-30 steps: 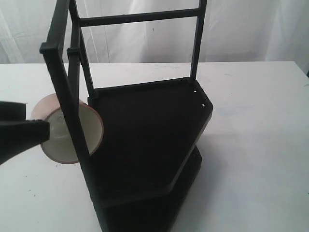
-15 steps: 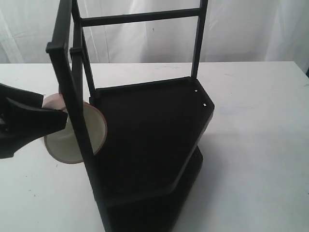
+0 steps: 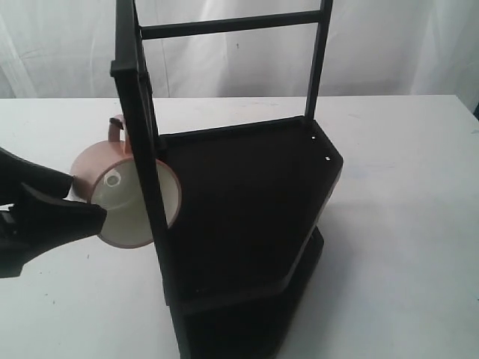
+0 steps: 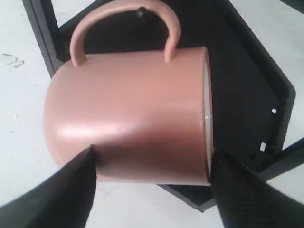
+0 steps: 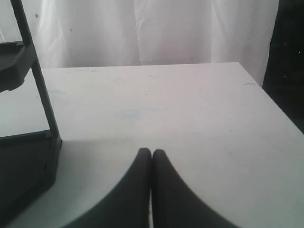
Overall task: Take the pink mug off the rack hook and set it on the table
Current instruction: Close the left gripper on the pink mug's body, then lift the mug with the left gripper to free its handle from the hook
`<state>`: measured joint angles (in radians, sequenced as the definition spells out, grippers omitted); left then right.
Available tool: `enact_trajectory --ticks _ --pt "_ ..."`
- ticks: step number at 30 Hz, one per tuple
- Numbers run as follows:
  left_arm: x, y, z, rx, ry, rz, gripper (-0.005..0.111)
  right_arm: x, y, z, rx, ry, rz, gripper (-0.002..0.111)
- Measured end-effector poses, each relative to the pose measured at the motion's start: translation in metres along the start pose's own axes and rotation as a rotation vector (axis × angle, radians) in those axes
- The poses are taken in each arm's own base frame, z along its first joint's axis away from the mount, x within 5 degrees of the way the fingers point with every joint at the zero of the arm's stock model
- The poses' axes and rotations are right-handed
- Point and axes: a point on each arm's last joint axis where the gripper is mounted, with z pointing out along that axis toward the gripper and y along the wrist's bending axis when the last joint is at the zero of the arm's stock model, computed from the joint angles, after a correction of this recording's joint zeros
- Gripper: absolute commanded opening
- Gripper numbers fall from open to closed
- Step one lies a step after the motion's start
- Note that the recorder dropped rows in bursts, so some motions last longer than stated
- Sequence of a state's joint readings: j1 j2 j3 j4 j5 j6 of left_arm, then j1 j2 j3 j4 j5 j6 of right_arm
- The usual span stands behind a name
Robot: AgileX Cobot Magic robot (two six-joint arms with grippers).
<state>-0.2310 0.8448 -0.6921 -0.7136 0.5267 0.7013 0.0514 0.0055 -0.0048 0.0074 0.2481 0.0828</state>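
The pink mug (image 3: 127, 202) lies on its side in the air beside the rack's (image 3: 247, 202) front post, its cream inside facing the exterior camera. My left gripper (image 3: 88, 196) is part open around it. In the left wrist view one finger is near the base and the other near the rim of the mug (image 4: 128, 109), not yet held by the gripper (image 4: 152, 159). The loop handle (image 4: 123, 16) still rings the rack hook (image 4: 140, 12). My right gripper (image 5: 151, 153) is shut and empty above the table (image 5: 166, 104), out of the exterior view.
The rack's dark shelves (image 4: 247, 71) lie close behind the mug. Its upright post (image 3: 146, 164) crosses in front of the mug in the exterior view. White table (image 3: 404, 187) spreads on both sides, and a rack corner (image 5: 28, 161) shows in the right wrist view.
The left gripper has moved down, still part open, and the mug has shifted right and slightly up. The handle now shows, and the rack has shifted right in the exterior view.
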Motion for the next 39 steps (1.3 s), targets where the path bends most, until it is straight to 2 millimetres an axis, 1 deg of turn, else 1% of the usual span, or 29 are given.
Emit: enact_trajectory --ticks 5,11,13,16,22,29,39 --pt "-0.002 0.003 0.000 -0.028 -0.022 -0.029 0.070 0.000 0.000 0.000 0.000 0.000 0.000 0.000" --pt "-0.003 0.015 -0.001 -0.159 -0.039 -0.105 0.069 0.000 0.000 0.000 0.000 0.000 0.000 0.000" --pt "-0.002 0.017 -0.002 -0.187 -0.034 -0.125 0.066 0.000 0.000 0.000 0.000 0.000 0.002 0.000" --pt "-0.005 0.020 -0.002 -0.215 -0.069 -0.138 0.066 0.000 0.000 0.000 0.000 0.000 0.002 0.000" --pt "-0.009 0.022 0.002 -0.205 -0.114 -0.197 0.066 0.000 0.000 0.000 0.000 0.000 0.002 0.000" --pt "-0.008 0.029 0.019 -0.186 -0.077 -0.240 0.066 0.000 0.000 0.000 0.000 0.000 0.002 0.000" --pt "-0.009 0.033 0.027 -0.171 -0.085 -0.283 0.066 0.000 0.000 0.000 0.000 0.000 0.002 0.000"
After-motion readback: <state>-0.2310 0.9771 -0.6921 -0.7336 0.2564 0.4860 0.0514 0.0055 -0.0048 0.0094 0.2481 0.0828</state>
